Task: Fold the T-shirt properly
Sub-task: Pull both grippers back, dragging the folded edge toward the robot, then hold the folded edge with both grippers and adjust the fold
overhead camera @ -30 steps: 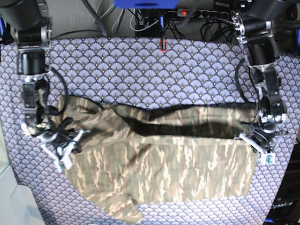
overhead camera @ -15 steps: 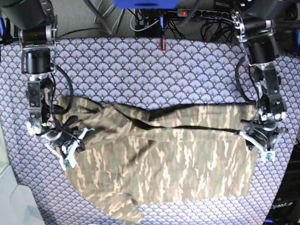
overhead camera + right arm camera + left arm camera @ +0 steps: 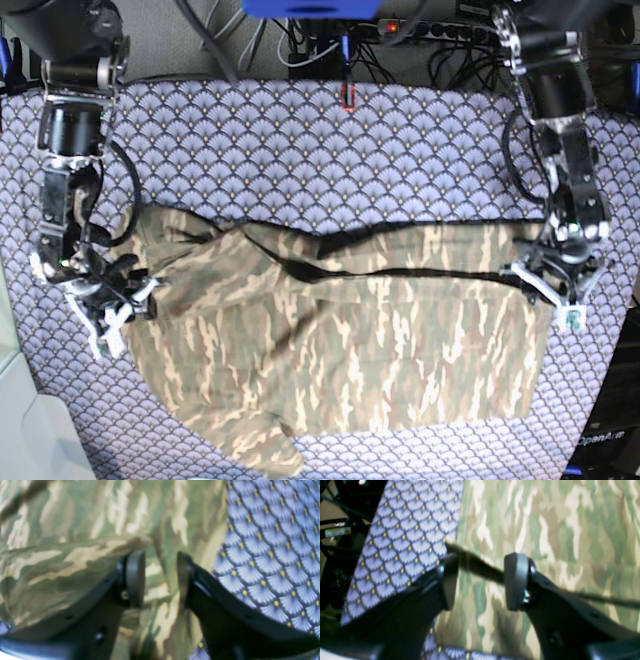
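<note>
The camouflage T-shirt point(image 3: 340, 340) lies across the tablecloth point(image 3: 300, 150), with its far half folded toward me over the near half and a sleeve pointing to the far right. My left gripper point(image 3: 552, 298) hovers at the shirt's left end. In the left wrist view its jaws point(image 3: 481, 580) are open over the T-shirt point(image 3: 545, 530), straddling a dark fold edge without clamping it. My right gripper point(image 3: 118, 315) is at the shirt's right end. The right wrist view shows it open point(image 3: 160, 580) just above rumpled T-shirt cloth point(image 3: 75, 530).
A power strip and cables point(image 3: 430, 30) run by the table's near edge, and a small red marker point(image 3: 347, 96) sits at the near middle. The tablecloth's left edge point(image 3: 365, 585) drops off to dark frame parts. A white surface point(image 3: 30, 430) lies at the far right.
Both grippers opened and let go of the shirt's ends. The folded layer settled flat. The right arm drew slightly outward to the right, and the left gripper shifted a little.
</note>
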You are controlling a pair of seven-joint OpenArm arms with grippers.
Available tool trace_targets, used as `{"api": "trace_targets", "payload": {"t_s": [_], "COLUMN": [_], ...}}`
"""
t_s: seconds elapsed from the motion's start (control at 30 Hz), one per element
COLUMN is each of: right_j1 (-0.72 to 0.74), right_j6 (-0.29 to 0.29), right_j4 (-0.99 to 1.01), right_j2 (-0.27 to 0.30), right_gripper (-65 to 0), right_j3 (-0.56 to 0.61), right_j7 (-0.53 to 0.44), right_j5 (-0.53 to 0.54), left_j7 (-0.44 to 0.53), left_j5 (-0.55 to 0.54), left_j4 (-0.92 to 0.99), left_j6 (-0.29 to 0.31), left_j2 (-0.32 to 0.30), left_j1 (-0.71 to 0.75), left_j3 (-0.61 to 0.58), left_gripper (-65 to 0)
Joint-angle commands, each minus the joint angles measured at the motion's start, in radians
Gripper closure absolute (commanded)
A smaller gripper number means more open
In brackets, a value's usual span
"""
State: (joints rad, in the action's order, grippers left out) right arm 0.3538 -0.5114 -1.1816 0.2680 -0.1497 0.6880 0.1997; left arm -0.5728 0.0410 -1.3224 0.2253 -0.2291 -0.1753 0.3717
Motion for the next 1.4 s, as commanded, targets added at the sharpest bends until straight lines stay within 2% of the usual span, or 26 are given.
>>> {"api": "trace_targets", "payload": {"t_s": [0.0, 0.03, 0.1, 0.27, 0.37, 0.47, 0.6, 0.7, 0.93, 1.1, 1.37], "right_j1": [0.027, 0.027, 0.027, -0.054, -0.164, -0.272, -0.335, -0.358, -0.413, -0.427, -0.402], "right_j6": [-0.059, -0.097, -0.131, -0.187, -0.187, -0.187, -0.187, -0.187, -0.187, -0.187, -0.187], "right_j4": [-0.019, -0.022, -0.024, -0.09, -0.234, -0.367, -0.41, -0.413, -0.413, -0.41, -0.403], "right_j2": [0.007, 0.007, 0.007, 0.009, 0.01, 0.009, 0.007, 0.006, 0.006, 0.006, 0.006], "right_gripper": [-26.0, -26.8, -27.6, -27.7, -27.7, -27.7, -27.7, -27.7, -27.8, -27.8, -27.8], "right_j3": [-0.023, -0.043, -0.072, -0.097, -0.097, -0.097, -0.097, -0.097, -0.098, -0.098, -0.098], "right_j7": [-0.012, 0.002, 0.042, 0.091, 0.086, 0.085, 0.085, 0.085, 0.085, 0.085, 0.083], "right_j5": [0.013, 0.013, 0.013, 0.007, 0.007, 0.007, 0.007, 0.007, 0.008, 0.011, 0.008], "left_j7": [0.027, 0.027, 0.027, 0.038, 0.049, 0.133, 0.168, 0.162, 0.17, 0.17, 0.17], "left_j5": [-0.005, -0.005, -0.005, -0.005, -0.006, -0.008, -0.014, -0.02, -0.115, -0.117, -0.118], "left_j4": [-0.053, -0.088, -0.162, -0.276, -0.294, -0.291, -0.296, -0.296, -0.291, -0.283, -0.266], "left_j6": [-0.002, -0.002, 0.0, 0.0, 0.0, 0.001, 0.003, 0.003, 0.003, 0.003, 0.003], "left_j2": [-0.011, -0.003, 0.01, 0.015, 0.015, 0.049, 0.086, 0.095, 0.096, 0.096, 0.095], "left_j1": [-0.01, 0.012, 0.064, 0.204, 0.259, 0.316, 0.34, 0.348, 0.405, 0.411, 0.4], "left_j3": [0.005, 0.005, 0.005, 0.005, 0.006, 0.054, 0.109, 0.117, 0.118, 0.12, 0.188], "left_gripper": [-34.4, -37.5, -41.2, -41.3, -41.4, -41.5, -41.5, -41.5, -41.5, -41.5, -41.5]}}
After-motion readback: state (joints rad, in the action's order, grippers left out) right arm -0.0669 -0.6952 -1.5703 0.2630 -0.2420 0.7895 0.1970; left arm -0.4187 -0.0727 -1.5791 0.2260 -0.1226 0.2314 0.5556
